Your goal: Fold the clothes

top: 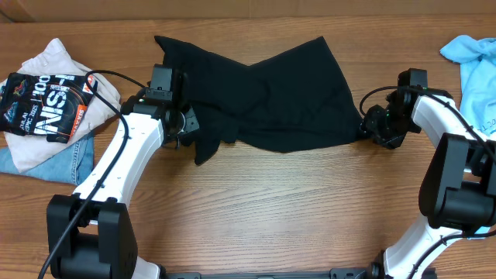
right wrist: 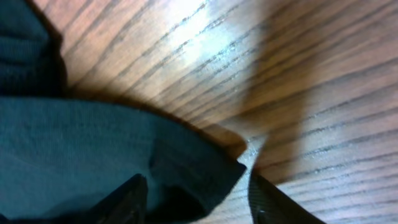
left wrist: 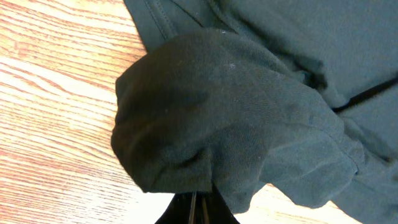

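Black shirt (top: pixel 271 93) lies rumpled on the counter (top: pixel 271 217): left fingers (left wrist: pixel 180 216) pinch its bunched corner, right fingers (right wrist: pixel 127 202), parted, straddle the opposite corner; cloth should sit deep between them before both lift evenly.

A warm brown wood-grain surface (top: pixel 256 209) fills the overhead view to every edge but the far one, where a paler tan strip (top: pixel 325 6) runs, while bright glare (right wrist: pixel 202 28) glosses its grain close up.

Even bright light; the black shirt (top: pixel 263 93) loses detail, glare streaks the blurred table (right wrist: pixel 205 37).
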